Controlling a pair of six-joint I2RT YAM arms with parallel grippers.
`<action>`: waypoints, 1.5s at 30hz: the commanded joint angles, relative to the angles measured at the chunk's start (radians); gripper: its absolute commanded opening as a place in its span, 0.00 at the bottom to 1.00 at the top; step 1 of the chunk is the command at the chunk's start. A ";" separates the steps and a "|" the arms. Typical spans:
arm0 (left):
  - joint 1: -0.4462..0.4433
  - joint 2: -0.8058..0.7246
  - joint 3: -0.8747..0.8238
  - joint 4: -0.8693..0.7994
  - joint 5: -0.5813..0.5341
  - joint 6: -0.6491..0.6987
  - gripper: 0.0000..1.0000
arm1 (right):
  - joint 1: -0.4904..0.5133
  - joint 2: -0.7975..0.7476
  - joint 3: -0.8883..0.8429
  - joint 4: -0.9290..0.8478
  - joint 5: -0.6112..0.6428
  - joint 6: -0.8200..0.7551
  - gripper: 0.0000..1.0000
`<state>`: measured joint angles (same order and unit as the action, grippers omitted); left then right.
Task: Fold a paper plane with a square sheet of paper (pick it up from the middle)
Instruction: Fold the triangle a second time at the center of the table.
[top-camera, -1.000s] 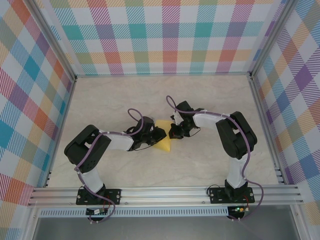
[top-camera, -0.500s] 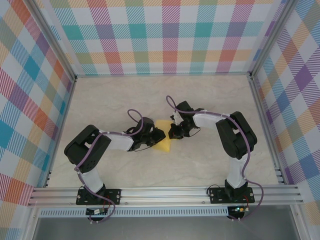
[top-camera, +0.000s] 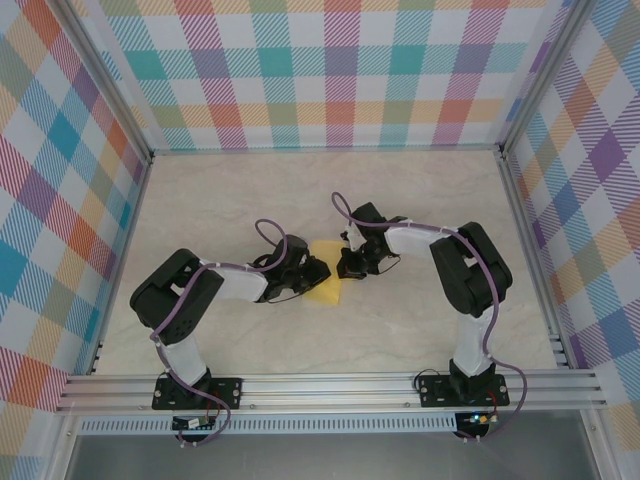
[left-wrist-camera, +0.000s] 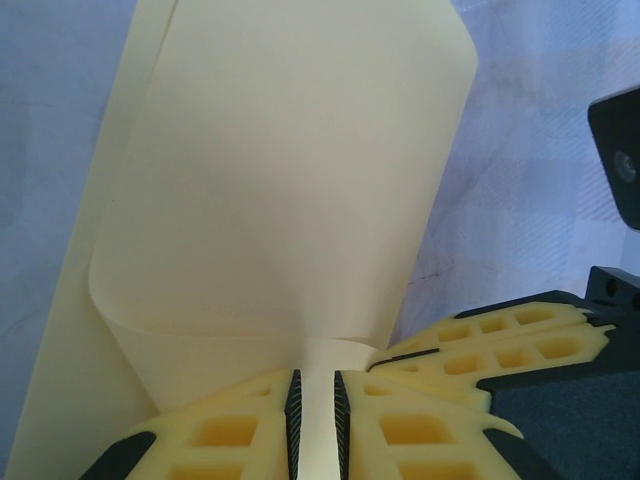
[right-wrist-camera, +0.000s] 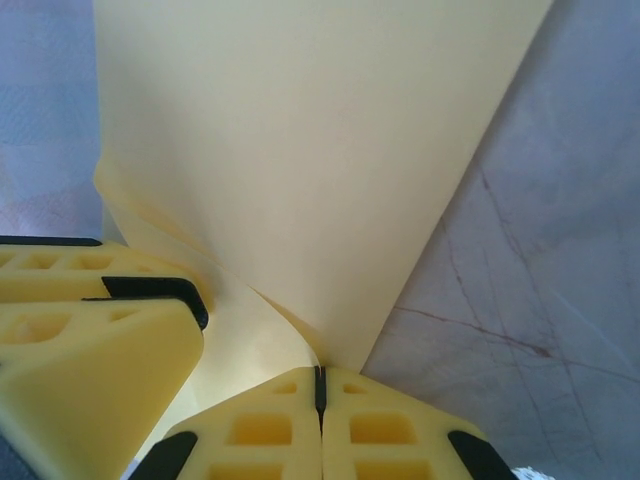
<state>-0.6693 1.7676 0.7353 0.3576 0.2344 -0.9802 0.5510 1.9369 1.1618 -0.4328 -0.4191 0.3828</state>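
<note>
The square sheet of paper (top-camera: 326, 291) is plain yellow and lies mid-table between my two grippers. In the left wrist view the sheet (left-wrist-camera: 290, 180) curls over itself in a loose roll. My left gripper (left-wrist-camera: 315, 400) is part open, with a narrow part of it between the fingers, at the paper's left side from above (top-camera: 314, 270). My right gripper (right-wrist-camera: 320, 385) is shut, and an edge of the sheet (right-wrist-camera: 310, 150) runs into its closed tips. From above it sits at the paper's right side (top-camera: 349, 264). The paper plane is out of view.
The pale marbled table (top-camera: 420, 200) is bounded by checked walls and aluminium posts, with a rail (top-camera: 330, 388) at the near edge. The two grippers are close together: the right one's fingers (left-wrist-camera: 500, 345) show in the left wrist view, the left one's fingers (right-wrist-camera: 90, 330) in the right wrist view.
The paper's lower part has changed from a pointed corner to a squarer outline. The left gripper has stayed part open and the right one shut, both almost still.
</note>
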 joint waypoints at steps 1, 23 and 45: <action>0.016 0.022 -0.009 -0.035 -0.008 -0.002 0.19 | 0.000 0.014 0.024 -0.018 0.012 0.005 0.04; 0.016 0.039 0.001 -0.084 -0.023 -0.008 0.18 | 0.001 -0.165 -0.027 -0.019 0.122 0.067 0.18; 0.016 0.039 -0.006 -0.085 -0.038 -0.027 0.16 | 0.026 -0.025 -0.012 0.018 -0.062 0.100 0.11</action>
<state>-0.6689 1.7744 0.7376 0.3481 0.2241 -1.0035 0.5716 1.8759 1.1278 -0.4145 -0.4595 0.4858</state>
